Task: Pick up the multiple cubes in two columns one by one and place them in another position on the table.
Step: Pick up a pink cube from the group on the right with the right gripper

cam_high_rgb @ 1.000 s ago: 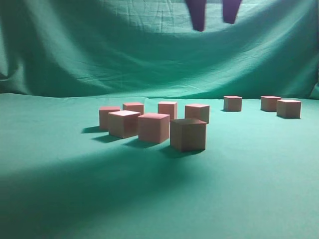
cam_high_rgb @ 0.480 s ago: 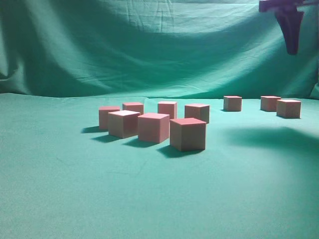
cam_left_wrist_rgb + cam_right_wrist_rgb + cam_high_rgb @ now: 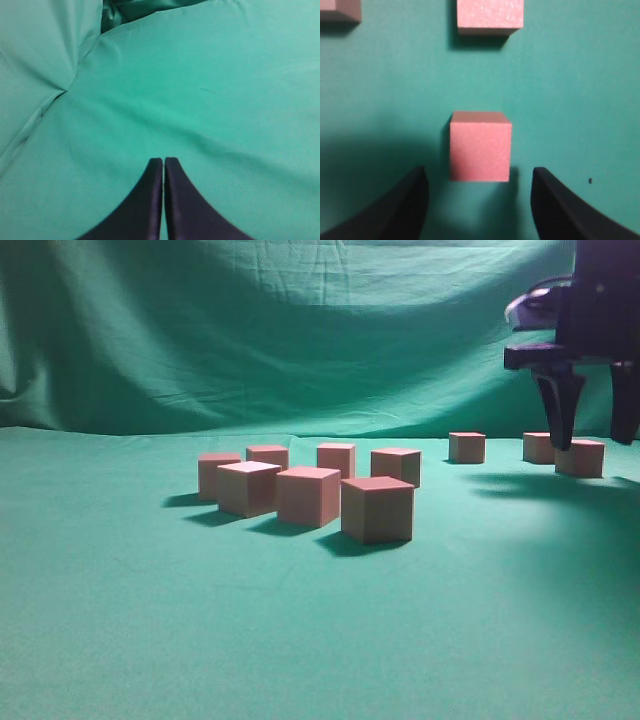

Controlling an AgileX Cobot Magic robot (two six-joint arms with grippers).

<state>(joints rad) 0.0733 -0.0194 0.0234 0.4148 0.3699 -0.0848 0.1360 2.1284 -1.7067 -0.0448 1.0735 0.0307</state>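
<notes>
Several pink cubes stand in two columns on the green cloth at centre left, the nearest one (image 3: 377, 510) in front. Three more cubes sit at the far right: one (image 3: 466, 447), one (image 3: 542, 447) and one (image 3: 579, 458). My right gripper (image 3: 592, 430) is open and hangs just over the rightmost cube. In the right wrist view that cube (image 3: 480, 146) lies ahead of the open fingers (image 3: 479, 200), untouched, with another cube (image 3: 490, 15) beyond it. My left gripper (image 3: 163, 162) is shut and empty over bare cloth.
A green cloth (image 3: 200, 640) covers the table and rises as a backdrop behind. A third cube's corner (image 3: 340, 10) shows at the top left of the right wrist view. A cloth fold (image 3: 65, 90) runs through the left wrist view.
My right gripper has moved from the top middle to the far right and come down over the three cubes there. No cube has moved.
</notes>
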